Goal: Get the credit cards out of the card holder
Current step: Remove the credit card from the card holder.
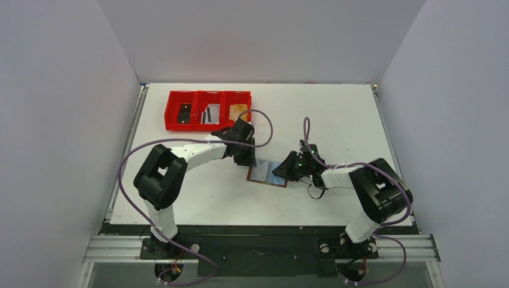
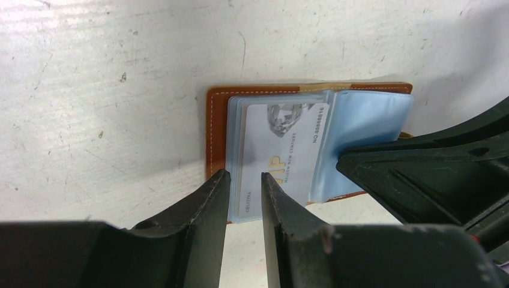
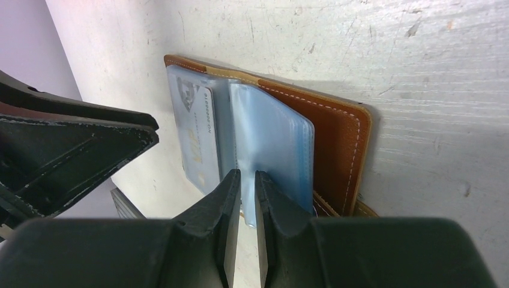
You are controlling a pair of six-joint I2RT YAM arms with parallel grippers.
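Brown leather card holder [image 2: 216, 132] open, silver credit card [image 2: 282, 144] exposed; left gripper [image 2: 243, 177] apart astride it, right gripper [image 3: 247, 174] part open at blue plastic sleeve [image 3: 270, 138].

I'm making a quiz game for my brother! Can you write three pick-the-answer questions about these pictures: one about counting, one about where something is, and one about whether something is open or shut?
1. How many compartments does the red tray have?
A two
B three
C five

2. Where is the card holder?
A inside the tray
B on the table, between the left gripper and the right gripper
C at the table's far right corner

3. How is the card holder?
A open
B folded shut
C torn in two

Answers:
1 B: two dividers split the tray into three.
2 B: it lies on the white table with a gripper at each side.
3 A: it is spread out, with a credit card showing inside.
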